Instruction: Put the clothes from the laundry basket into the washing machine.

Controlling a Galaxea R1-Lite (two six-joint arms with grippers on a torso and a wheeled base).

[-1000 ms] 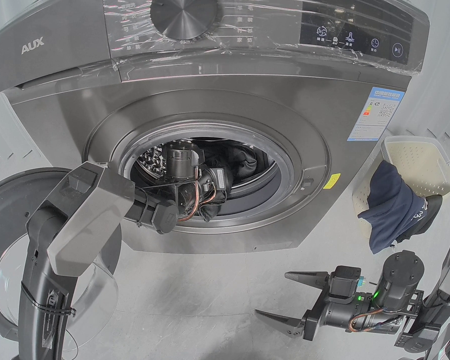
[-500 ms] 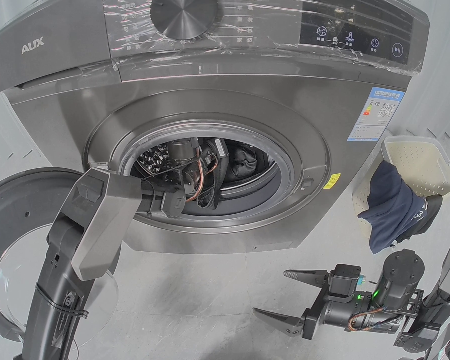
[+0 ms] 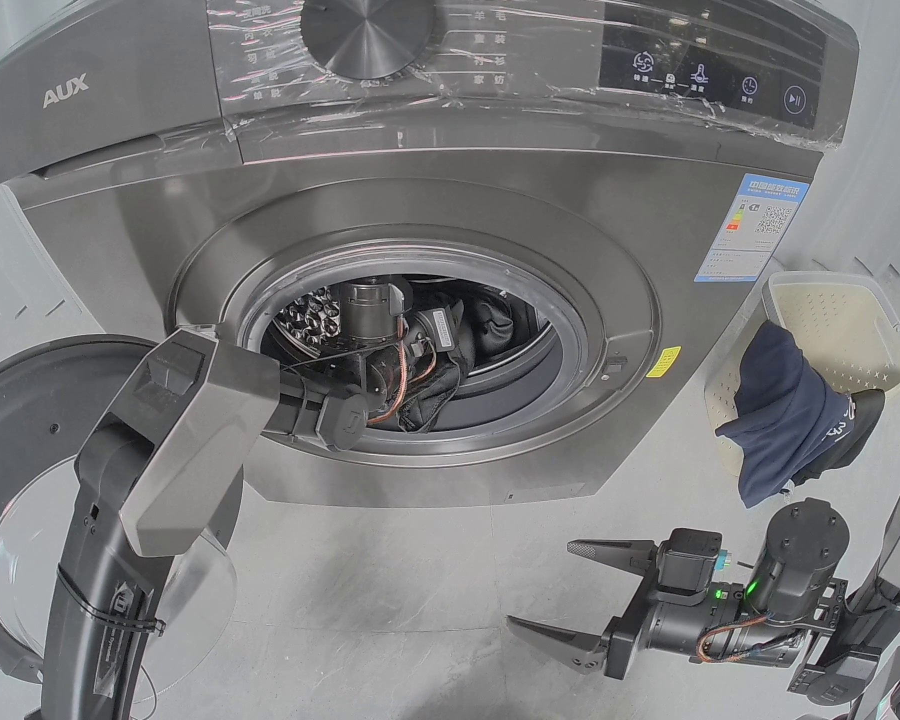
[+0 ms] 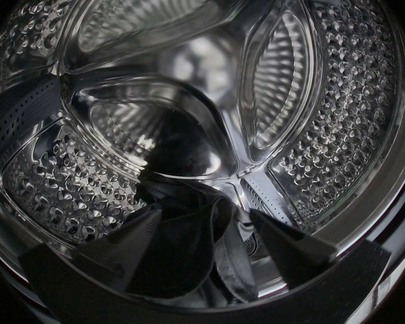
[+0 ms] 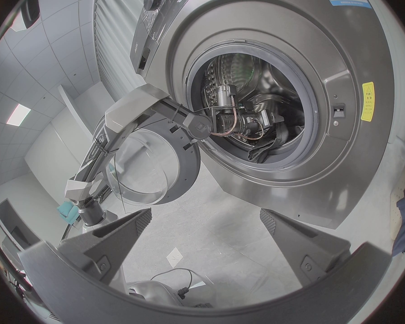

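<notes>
Clothes [image 4: 184, 253] lie loose within the wide-open left hand [image 4: 206, 213]

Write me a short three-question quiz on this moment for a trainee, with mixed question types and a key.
1. True or false: the left pincer is inside the drum, where dark clothes lie.
2. What hangs over the laundry basket rim? A) a dark blue garment B) a white towel C) a pair of socks
3. Is the right pincer, above the floor, open or shut?
Key: 1 true; 2 A; 3 open.
</notes>
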